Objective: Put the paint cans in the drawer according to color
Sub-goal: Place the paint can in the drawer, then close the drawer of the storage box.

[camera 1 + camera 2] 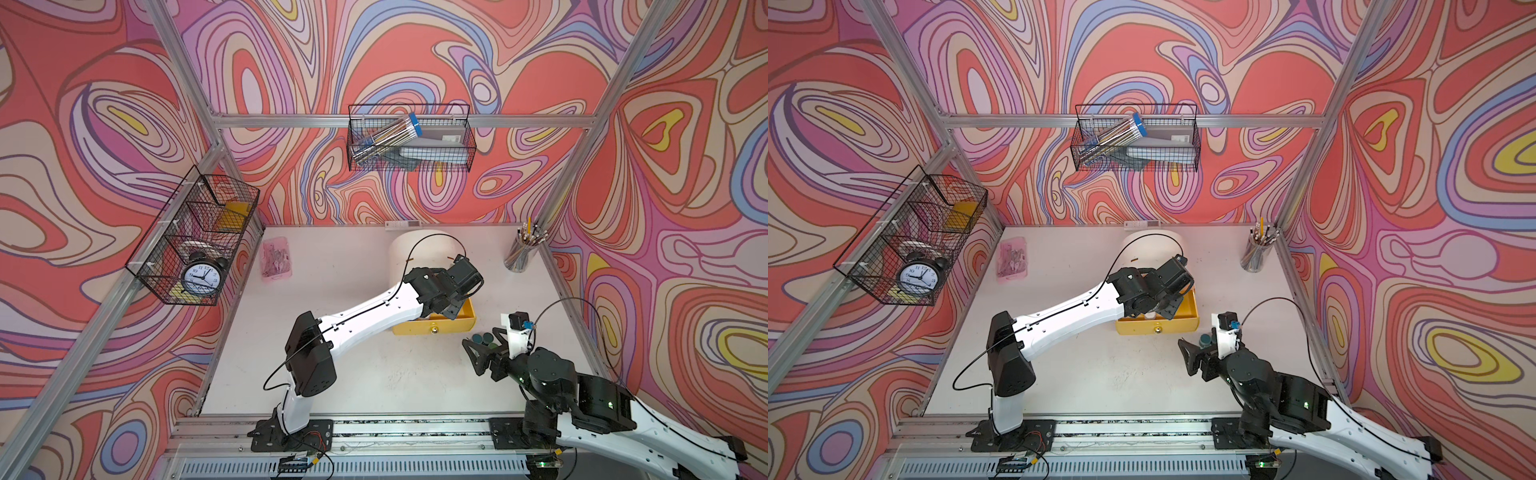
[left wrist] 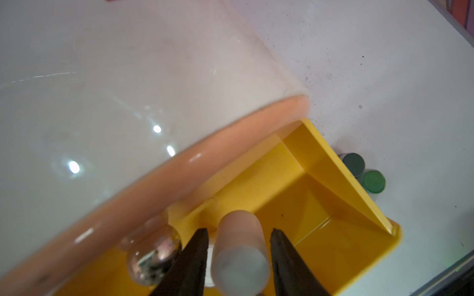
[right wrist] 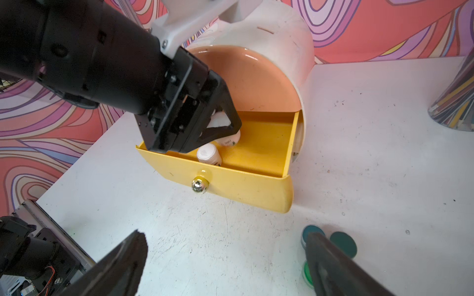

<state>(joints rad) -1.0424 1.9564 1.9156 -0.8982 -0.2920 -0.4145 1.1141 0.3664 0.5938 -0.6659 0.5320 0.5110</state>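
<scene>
jaws of my left gripper (image 2: 238, 230) stood slightly parted down inside the pulled-out yellow drawer (image 3: 243, 184), one finger on each side of a white-lidded paint can (image 2: 239, 266), with a thin gap showing at both sides, so i was not clamping it. that can leaned tilted between my fingertips, its lid toward my wrist. just beside it, nearer the drawer front, a second white-lidded paint can (image 3: 206, 153) stood upright on the drawer floor. the drawer jutted from the cream chest (image 3: 282, 38) under the closed peach front (image 3: 256, 84), and the gold knob (image 3: 199, 185) on the yellow front pointed toward the near edge of the table (image 1: 353, 374). my right gripper (image 3: 225, 234) hung wide open and empty well above the table, off the drawer's right front corner. three green and teal paint cans (image 3: 343, 243) sat clustered on the table there, touching one another, below one of its fingers and outside the drawer. farther back on the right stood the clear cup of pencils (image 1: 519, 255).
</scene>
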